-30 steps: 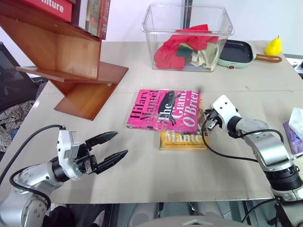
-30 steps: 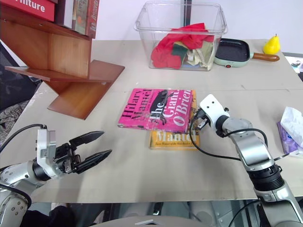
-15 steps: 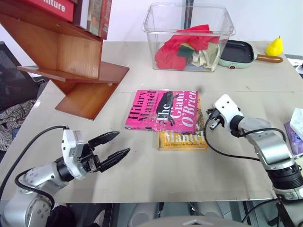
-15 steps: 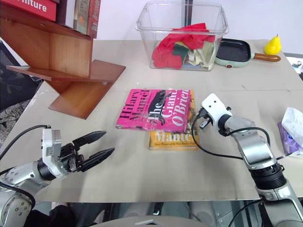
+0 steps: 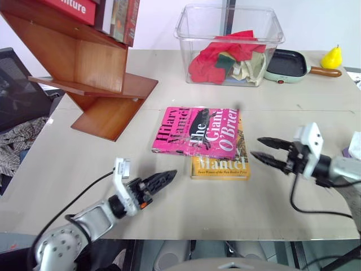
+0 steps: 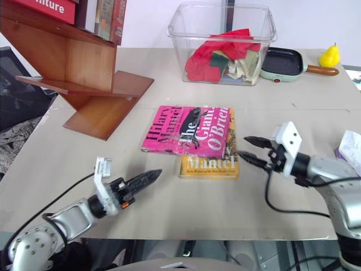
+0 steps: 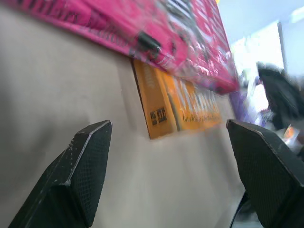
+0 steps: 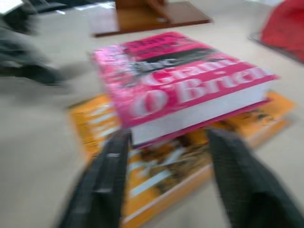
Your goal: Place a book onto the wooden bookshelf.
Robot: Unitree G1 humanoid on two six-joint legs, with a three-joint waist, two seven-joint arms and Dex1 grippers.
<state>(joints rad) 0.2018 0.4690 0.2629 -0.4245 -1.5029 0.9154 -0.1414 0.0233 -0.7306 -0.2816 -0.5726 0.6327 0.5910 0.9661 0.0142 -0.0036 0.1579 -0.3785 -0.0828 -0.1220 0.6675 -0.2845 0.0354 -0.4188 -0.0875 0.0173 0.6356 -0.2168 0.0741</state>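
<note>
At the far left the wooden bookshelf (image 5: 84, 73) stands on the table (image 5: 67, 158), its slanted reddish-brown boards zigzagging down to a foot that rests on the tabletop; red-spined upright books (image 5: 118, 17) sit in its upper compartment. Low in the foreground the left gripper (image 5: 163, 179) hovers just above the table, pointing toward the books, its two black fingers (image 7: 80, 166) standing wide apart in the left wrist view and holding nothing. Middle of the table: the book (image 5: 196, 132), bright pink with a dark cover picture, lies flat, cover up, well apart from the bookshelf and not on it. It rests partly on an orange-yellow book (image 5: 220, 165), whose near edge and right side stick out from beneath it. In the right wrist view the pink book's white page edges (image 8: 199, 111) face the camera, and it overhangs the yellow one. Behind the books, toward the far edge, a clear plastic bin (image 5: 228, 45) holds red and pale cloths (image 5: 223, 56). To the right of the bin lie a small pale-green frying pan (image 5: 287, 63) with a wooden handle and, beyond it, a yellow pear (image 5: 331, 56). At the right the right gripper (image 5: 265, 151) is held level, aimed at the right side of the stacked books, its fingers spread open and empty, the tips just beside the yellow book but clear of it. At the right edge a packet of tissues (image 6: 350, 149) is partly in view
</note>
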